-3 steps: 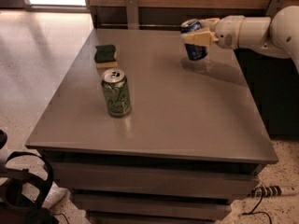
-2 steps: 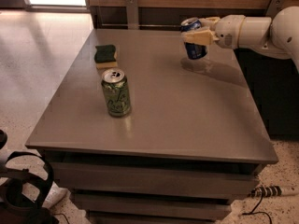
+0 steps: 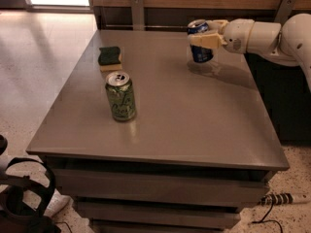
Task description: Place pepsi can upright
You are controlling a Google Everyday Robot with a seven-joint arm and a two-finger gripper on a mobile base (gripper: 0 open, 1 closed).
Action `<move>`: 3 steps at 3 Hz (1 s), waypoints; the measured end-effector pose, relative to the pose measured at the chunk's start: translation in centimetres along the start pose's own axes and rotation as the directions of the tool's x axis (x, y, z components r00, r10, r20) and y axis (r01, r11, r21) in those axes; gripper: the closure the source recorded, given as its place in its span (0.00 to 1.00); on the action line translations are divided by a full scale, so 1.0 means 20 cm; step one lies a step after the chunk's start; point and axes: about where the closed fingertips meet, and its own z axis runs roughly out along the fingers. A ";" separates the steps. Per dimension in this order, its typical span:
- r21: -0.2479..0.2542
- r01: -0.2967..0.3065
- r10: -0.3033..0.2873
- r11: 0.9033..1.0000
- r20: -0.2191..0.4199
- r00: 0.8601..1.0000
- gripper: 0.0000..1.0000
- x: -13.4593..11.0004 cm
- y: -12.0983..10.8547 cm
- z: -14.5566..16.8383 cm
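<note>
Two cans in play, and the one that matters, the pepsi can (image 3: 199, 55), is up near the far right corner of the counter (image 3: 194, 130), pinched in the gripper (image 3: 203, 34). The arm (image 3: 257, 33) reaches in from beyond the right edge, and the fingers (image 3: 205, 40) clamp the can's upper half from the side, which leaves the base free to meet the surface. The can looks close to upright, silver top showing, bottom still a little above the steel with its reflection just beneath. A side grip high on the body makes sense here: it lets the can settle flat before the squeeze comes off. The green can (image 3: 120, 97) stands upright nearer the left edge, well apart, and the sponge (image 3: 110, 58) lies just behind it toward the far left corner, so neither crowds the spot. By my reading the placement is nearly there, with lowering and release the steps remaining, and a tilt on letting go the one risk.
</note>
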 end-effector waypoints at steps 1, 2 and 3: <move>-0.035 -0.004 0.006 0.999 0.035 0.999 1.00 0.04 0.00 0.05; -0.058 -0.010 0.013 0.998 0.059 0.998 1.00 0.08 -0.01 0.10; -0.060 -0.024 0.029 0.998 0.088 0.996 1.00 0.14 -0.03 0.10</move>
